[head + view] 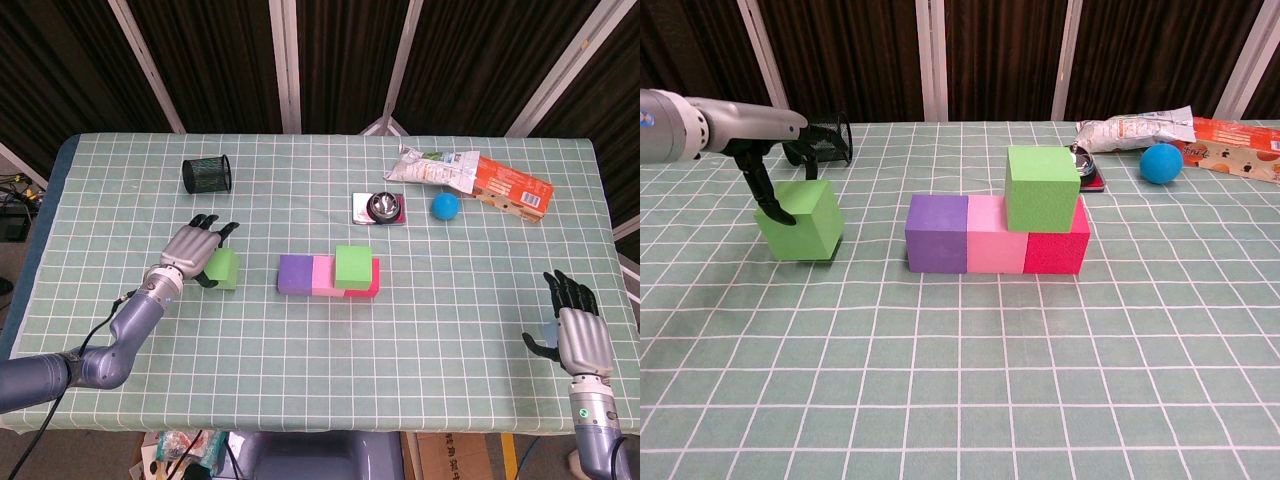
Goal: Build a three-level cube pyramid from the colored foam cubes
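left hand grips loose green cube | right hand spread, empty

foam cubes: 6 total | green cubes: 2 | purple cube: 1 | pink cube: 1 | red cube: 1 | light blue cube: 1 | blue ball: 1 | black mesh cup: 1 | snack packages: 2 | small metal object on a tray: 1

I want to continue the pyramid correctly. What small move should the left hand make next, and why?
Probably lift the loose green cube clear of the table. The left hand grips it, tilted, and the second level holds only one green cube at the right end, so the place above the purple cube and pink cube is free.
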Controlling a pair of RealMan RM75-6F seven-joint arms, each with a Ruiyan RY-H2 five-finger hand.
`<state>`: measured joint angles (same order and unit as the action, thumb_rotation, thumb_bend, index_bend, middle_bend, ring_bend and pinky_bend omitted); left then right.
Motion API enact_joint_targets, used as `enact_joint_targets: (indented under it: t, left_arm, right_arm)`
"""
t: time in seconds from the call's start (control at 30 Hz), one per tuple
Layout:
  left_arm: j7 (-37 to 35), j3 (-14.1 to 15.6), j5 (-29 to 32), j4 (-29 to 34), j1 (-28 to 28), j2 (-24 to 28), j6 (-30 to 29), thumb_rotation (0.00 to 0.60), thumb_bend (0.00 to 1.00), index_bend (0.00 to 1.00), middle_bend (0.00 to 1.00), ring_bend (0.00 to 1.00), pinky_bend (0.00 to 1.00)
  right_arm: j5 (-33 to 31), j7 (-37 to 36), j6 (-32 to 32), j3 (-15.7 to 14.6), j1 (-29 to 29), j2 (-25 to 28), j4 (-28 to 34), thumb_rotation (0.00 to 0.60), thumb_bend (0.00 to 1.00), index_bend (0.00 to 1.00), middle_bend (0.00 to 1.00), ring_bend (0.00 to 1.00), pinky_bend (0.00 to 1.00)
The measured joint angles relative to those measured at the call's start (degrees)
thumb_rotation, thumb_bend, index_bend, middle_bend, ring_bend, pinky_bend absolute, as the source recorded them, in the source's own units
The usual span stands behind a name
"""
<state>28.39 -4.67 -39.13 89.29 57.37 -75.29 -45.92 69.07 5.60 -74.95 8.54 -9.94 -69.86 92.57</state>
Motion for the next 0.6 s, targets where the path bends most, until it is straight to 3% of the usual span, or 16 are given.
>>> enact_joint_targets:
  t: [0.33, 0.6]
  left_arm:
    - [8.1, -2.87, 12.01, 12.48, 5.1, 6.15, -6.27, 0.6, 0.28, 0.02, 0.39, 0.05, 0.01]
    - [16.59, -5.86, 25.91, 15.79, 13.2, 6.15, -11.08, 0.6, 0.28, 0.02, 0.38, 0.05, 0.01]
  right_arm:
    - [-0.52, -0.79, 0.58, 0.19, -0.08, -0.04, 0.26, 0.6, 0.25, 0.0, 0.0, 0.0, 0.0]
    - [-0.98, -1.67, 0.77, 0.52, -0.02, 0.09, 0.44, 0.6, 0.25, 0.0, 0.0, 0.0, 0.0]
